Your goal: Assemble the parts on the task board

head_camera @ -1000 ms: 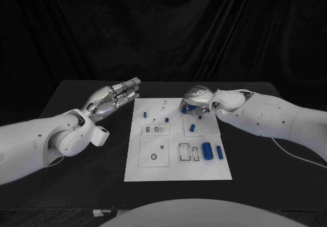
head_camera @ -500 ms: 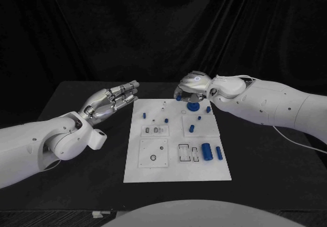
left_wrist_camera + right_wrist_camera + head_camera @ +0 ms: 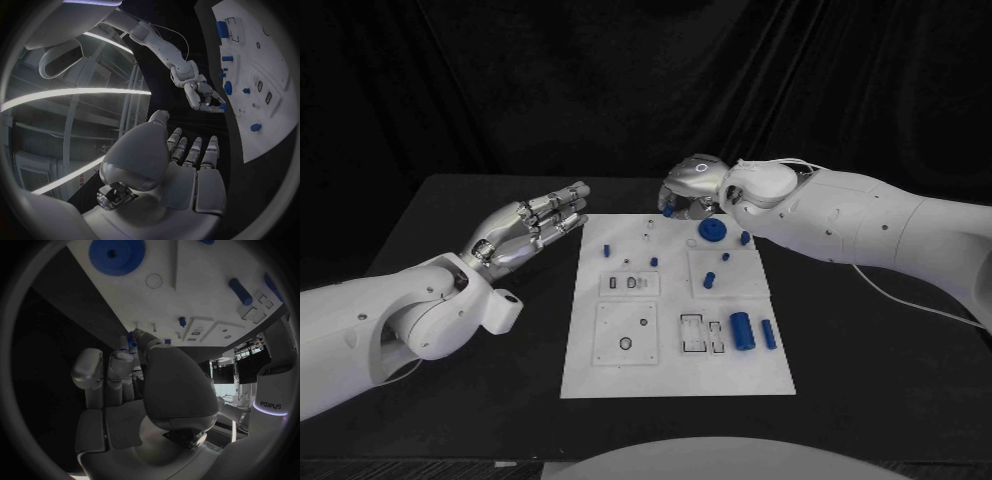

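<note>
The white task board [image 3: 675, 355] lies in the middle of the table. My right hand [image 3: 692, 190] hovers over the board's far edge and pinches a small blue peg [image 3: 666, 211] between thumb and fingertip; the peg [image 3: 132, 343] also shows in the right wrist view. A blue gear [image 3: 713, 231] lies flat on the board just beside that hand, seen too as the gear [image 3: 117, 255]. My left hand [image 3: 531, 225] is open, fingers stretched out, above the table left of the board's far corner. It holds nothing.
Several small blue pegs stand or lie on the board, one [image 3: 607, 246] at the left and one [image 3: 710, 278] in the middle. Two larger blue cylinders [image 3: 740, 331] lie at the right near side. Black table surrounds the board.
My right hand has moved toward the board's far edge with the small peg, uncovering the blue gear. The left hand has hardly moved.
</note>
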Available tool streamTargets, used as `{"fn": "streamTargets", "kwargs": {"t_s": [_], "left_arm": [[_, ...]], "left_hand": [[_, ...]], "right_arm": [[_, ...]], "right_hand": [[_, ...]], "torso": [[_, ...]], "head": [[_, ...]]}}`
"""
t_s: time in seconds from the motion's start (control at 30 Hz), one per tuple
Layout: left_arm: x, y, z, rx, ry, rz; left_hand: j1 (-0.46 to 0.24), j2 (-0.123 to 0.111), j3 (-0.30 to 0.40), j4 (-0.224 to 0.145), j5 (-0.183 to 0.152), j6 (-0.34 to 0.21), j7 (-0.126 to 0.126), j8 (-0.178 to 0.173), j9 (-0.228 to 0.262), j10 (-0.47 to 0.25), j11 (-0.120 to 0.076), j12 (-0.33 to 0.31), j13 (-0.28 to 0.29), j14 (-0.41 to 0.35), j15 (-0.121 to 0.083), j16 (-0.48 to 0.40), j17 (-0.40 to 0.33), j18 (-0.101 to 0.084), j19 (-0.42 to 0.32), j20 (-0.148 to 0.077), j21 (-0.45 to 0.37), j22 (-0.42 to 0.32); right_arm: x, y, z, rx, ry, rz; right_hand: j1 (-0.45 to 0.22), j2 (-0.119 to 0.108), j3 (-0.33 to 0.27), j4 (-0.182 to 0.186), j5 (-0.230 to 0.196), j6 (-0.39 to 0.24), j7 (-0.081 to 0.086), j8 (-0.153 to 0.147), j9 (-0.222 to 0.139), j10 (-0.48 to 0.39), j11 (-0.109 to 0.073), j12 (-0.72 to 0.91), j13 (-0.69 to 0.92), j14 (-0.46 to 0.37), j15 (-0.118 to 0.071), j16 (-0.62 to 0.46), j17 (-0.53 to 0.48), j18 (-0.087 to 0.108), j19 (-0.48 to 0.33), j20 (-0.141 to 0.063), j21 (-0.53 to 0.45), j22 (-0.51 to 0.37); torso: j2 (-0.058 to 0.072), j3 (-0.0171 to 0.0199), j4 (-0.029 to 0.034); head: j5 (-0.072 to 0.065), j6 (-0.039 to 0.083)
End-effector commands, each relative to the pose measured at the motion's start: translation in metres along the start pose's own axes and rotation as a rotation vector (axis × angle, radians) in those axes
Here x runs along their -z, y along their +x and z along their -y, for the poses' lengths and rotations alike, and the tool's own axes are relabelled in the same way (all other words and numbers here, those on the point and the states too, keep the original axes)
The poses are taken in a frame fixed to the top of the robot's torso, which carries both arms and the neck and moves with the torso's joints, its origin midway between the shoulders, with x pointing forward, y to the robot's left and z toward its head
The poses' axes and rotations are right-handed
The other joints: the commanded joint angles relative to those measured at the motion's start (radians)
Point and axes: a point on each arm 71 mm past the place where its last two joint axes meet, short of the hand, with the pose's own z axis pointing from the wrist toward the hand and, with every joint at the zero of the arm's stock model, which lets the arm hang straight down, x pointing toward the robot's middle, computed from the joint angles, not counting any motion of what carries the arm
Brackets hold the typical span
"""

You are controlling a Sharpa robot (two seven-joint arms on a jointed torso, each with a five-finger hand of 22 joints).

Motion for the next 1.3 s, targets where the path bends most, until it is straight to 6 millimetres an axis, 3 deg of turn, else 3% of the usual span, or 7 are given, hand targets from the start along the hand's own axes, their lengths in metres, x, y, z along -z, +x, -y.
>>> {"fn": "streamTargets", "kwargs": {"t_s": [0.03,0.23,0.5,0.67,0.77,0.93,1.3], "left_arm": [[-0.0002,0.0010,0.0037,-0.006,0.033,0.009],[0.0008,-0.0005,0.0042,-0.010,0.035,0.015],[0.0016,-0.0018,0.0040,-0.010,0.033,0.015],[0.0008,-0.0016,0.0038,-0.009,0.034,0.013],[0.0005,-0.0016,0.0036,-0.009,0.034,0.012],[0.0001,-0.0022,0.0030,-0.008,0.031,0.010],[-0.0010,-0.0018,0.0022,-0.004,0.027,0.003]], "left_hand": [[-0.001,-0.012,0.003,0.005,0.004,0.003,0.002,0.003,0.000,0.000,0.005,0.007,0.001,-0.003,-0.001,-0.006,-0.002,0.018,-0.003,-0.001,-0.002,-0.001],[-0.001,-0.012,0.003,0.005,0.004,0.006,0.002,0.003,0.000,0.001,0.005,0.008,0.001,-0.002,-0.001,-0.005,-0.001,0.018,-0.003,-0.001,-0.002,-0.001],[-0.001,-0.012,0.004,0.005,0.005,0.006,0.002,0.003,0.000,0.002,0.006,0.008,0.001,0.000,0.000,-0.003,-0.001,0.018,-0.001,-0.001,-0.001,0.000],[0.000,-0.012,0.005,0.005,0.006,0.008,0.004,0.004,0.001,0.002,0.007,0.008,0.001,0.001,0.001,-0.002,0.000,0.018,0.000,0.000,0.000,0.000],[0.000,-0.012,0.006,0.004,0.006,0.008,0.004,0.004,0.001,0.003,0.007,0.009,0.001,0.002,0.002,-0.002,0.000,0.018,0.000,0.000,0.000,0.000],[0.000,-0.012,0.006,0.004,0.006,0.008,0.004,0.004,0.001,0.003,0.007,0.009,0.001,0.002,0.002,-0.002,0.000,0.018,0.000,0.000,0.000,0.000],[0.001,-0.011,0.010,0.004,0.006,0.012,0.007,0.005,0.001,0.003,0.010,0.009,0.001,0.003,0.004,-0.001,0.000,0.018,0.002,0.001,0.001,0.000]], "right_arm": [[-0.0002,0.0047,0.0033,-0.028,0.058,-0.018],[-0.0011,0.0065,0.0018,-0.033,0.062,0.002],[-0.0044,0.0074,-0.0021,-0.036,0.056,0.005],[-0.0061,0.0072,-0.0041,-0.037,0.052,0.012],[-0.0065,0.0068,-0.0045,-0.035,0.052,0.018],[-0.0071,0.0068,-0.0051,-0.036,0.053,0.019],[-0.0082,0.0093,-0.0037,-0.042,0.079,-0.018]], "right_hand": [[-0.011,0.004,0.000,0.007,-0.005,-0.001,0.006,-0.005,0.045,-0.001,0.009,-0.008,-0.001,0.000,0.007,0.006,0.006,-0.009,0.001,0.010,0.009,0.005],[-0.015,0.003,-0.001,0.010,-0.005,-0.003,0.009,-0.007,0.046,-0.002,0.011,-0.011,0.000,0.000,0.008,0.009,0.013,-0.010,0.001,0.011,0.012,0.010],[-0.016,0.003,0.000,0.011,-0.005,-0.006,0.011,-0.010,0.046,-0.004,0.013,-0.014,0.000,0.000,0.010,0.011,0.016,-0.011,0.001,0.012,0.013,0.014],[-0.017,0.004,0.001,0.012,-0.004,-0.008,0.012,-0.012,0.046,-0.004,0.014,-0.015,0.000,0.000,0.011,0.013,0.020,-0.011,0.002,0.013,0.015,0.017],[-0.018,0.004,0.001,0.013,-0.003,-0.009,0.014,-0.012,0.046,-0.003,0.015,-0.016,0.000,0.000,0.012,0.014,0.022,-0.012,0.001,0.014,0.016,0.018],[-0.020,0.004,0.001,0.015,-0.002,-0.010,0.016,-0.014,0.046,-0.003,0.017,-0.017,0.000,-0.001,0.013,0.014,0.023,-0.012,0.001,0.015,0.016,0.019],[-0.014,0.003,0.008,0.011,0.006,-0.022,0.018,-0.024,0.045,-0.015,0.020,-0.029,0.000,-0.006,0.017,0.013,0.023,-0.012,-0.002,0.019,0.019,0.028]], "torso": [[0.018,-0.0027,0.0153],[0.028,-0.0049,0.0300],[0.030,-0.0100,0.0394],[0.029,-0.0121,0.0400],[0.028,-0.0129,0.0365],[0.027,-0.0109,0.0341],[0.025,-0.0113,0.0346]], "head": [[-0.017,0.011],[-0.036,0.022],[-0.043,0.027],[-0.045,0.025],[-0.042,0.023],[-0.038,0.021],[-0.040,0.018]]}}
